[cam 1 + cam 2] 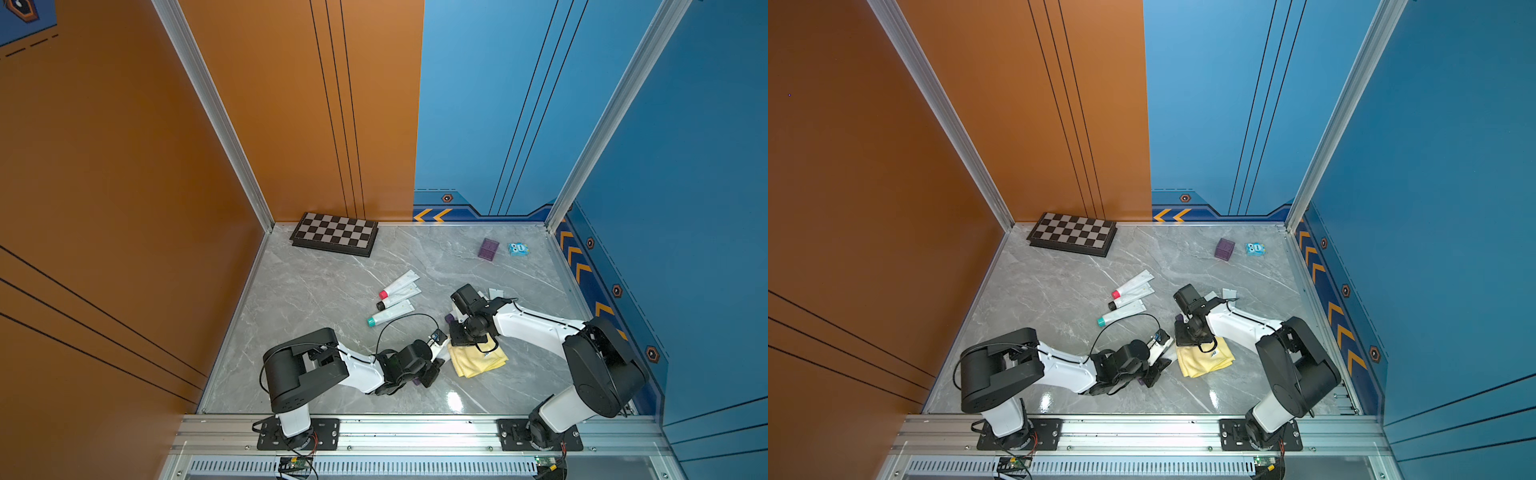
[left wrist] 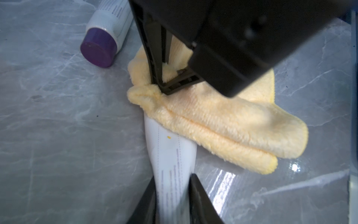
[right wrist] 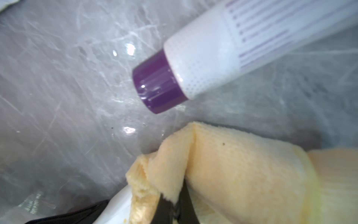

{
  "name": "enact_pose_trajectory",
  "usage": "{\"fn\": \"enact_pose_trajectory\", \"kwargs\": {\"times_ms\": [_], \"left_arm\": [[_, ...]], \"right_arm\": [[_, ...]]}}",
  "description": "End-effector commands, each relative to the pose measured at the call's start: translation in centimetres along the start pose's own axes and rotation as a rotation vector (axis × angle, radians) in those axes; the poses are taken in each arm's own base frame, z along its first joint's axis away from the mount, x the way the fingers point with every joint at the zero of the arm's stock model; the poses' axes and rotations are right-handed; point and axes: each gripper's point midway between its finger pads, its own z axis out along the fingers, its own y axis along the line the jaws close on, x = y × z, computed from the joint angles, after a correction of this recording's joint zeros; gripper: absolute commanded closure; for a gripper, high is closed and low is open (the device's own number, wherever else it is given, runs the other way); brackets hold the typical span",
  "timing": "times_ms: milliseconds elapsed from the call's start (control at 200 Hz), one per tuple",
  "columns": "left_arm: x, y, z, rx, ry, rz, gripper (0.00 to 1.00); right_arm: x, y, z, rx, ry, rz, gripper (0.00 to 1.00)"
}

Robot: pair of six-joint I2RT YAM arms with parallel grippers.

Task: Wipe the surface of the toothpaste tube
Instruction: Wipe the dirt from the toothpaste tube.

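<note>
Yellow terry cloth (image 2: 222,124) lies folded on the grey marble tabletop (image 2: 58,126), near its front edge, between the two arms. The right hand (image 3: 175,208) is closed, pinching a bunched corner of the cloth between its fingertips.

The held toothpaste tube (image 2: 170,153), white with printed text, runs from between the fingers of the left hand (image 2: 172,180) to the cloth, and its far end is tucked under the cloth's folded edge. The left fingers stand close on either side of the tube. Whether they press on it cannot be told.

A second tube with a purple cap (image 3: 222,50) lies on the tabletop just beside the cloth, apart from both hands. In a top view, three more tubes (image 1: 397,298) lie side by side farther back, and a folded chessboard (image 1: 334,235) sits by the rear wall.
</note>
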Motion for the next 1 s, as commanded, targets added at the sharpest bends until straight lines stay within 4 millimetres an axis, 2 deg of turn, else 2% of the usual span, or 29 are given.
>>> {"fn": "enact_pose_trajectory", "kwargs": {"times_ms": [0,70,165,360,661,801,991], "left_arm": [[14.1,2.5,-2.2,-0.068,0.472,0.062,0.59],[13.6,2.4,-2.3,-0.068,0.458,0.058,0.53],[12.8,2.5,-2.6,-0.072,0.432,0.043,0.4],[10.9,3.0,-3.6,-0.07,0.369,-0.005,0.32],[8.6,3.9,-4.2,-0.06,0.308,-0.062,0.32],[7.2,3.3,-4.5,-0.028,0.269,-0.067,0.35],[4.5,2.2,-5.8,0.036,0.201,-0.075,0.37]], "right_arm": [[2.2,-2.9,-0.1,0.113,0.054,0.002,1.0],[2.0,-2.3,-0.6,0.059,0.036,0.02,1.0],[1.6,-1.3,-1.6,-0.008,0.016,0.034,1.0],[0.9,0.0,-3.5,-0.114,-0.015,0.057,1.0],[1.0,0.2,-3.6,-0.127,-0.005,0.044,1.0],[1.0,-0.1,-3.5,-0.123,-0.003,0.048,1.0],[0.9,-0.3,-3.4,-0.123,0.0,0.051,1.0]]}}
